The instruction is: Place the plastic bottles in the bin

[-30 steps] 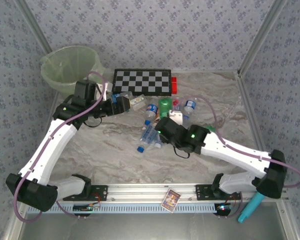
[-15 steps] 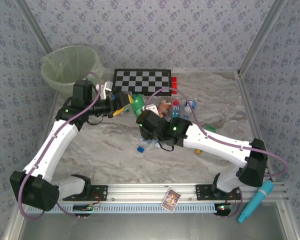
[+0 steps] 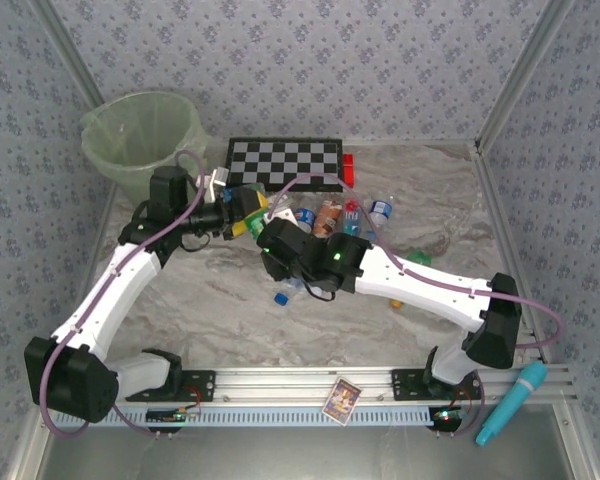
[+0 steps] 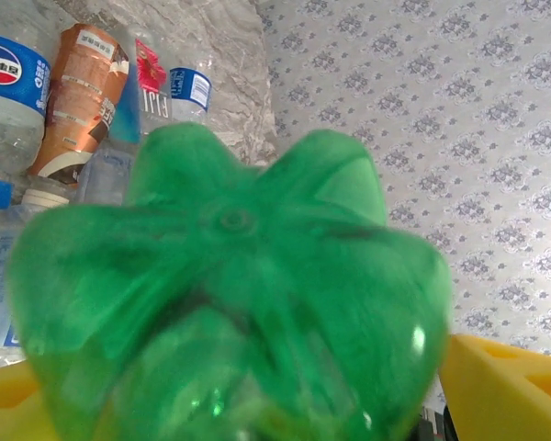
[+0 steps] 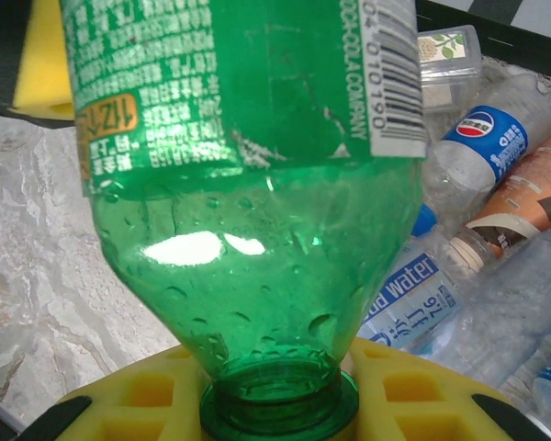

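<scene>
Right end effector (image 5: 280, 395) is clamped on the green bottle (image 5: 257, 184) neck, above the worktop (image 3: 220, 310) centre. Left end effector (image 4: 257, 400) straddles its base; grip cannot be told. The bin (image 3: 105, 150), far left, awaits it. Other bottles (image 3: 325, 215) lie unsorted.

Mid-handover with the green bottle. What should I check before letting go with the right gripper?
1. The right gripper is shut on the green bottle at its neck: ok.
2. The bottle's base sits inside the left gripper: ok.
3. The left gripper's yellow fingers press on the bottle: cannot tell.
4. The bin stands upright with its mouth open: ok.
5. The held bottle is lifted off the other bottles: ok.
</scene>
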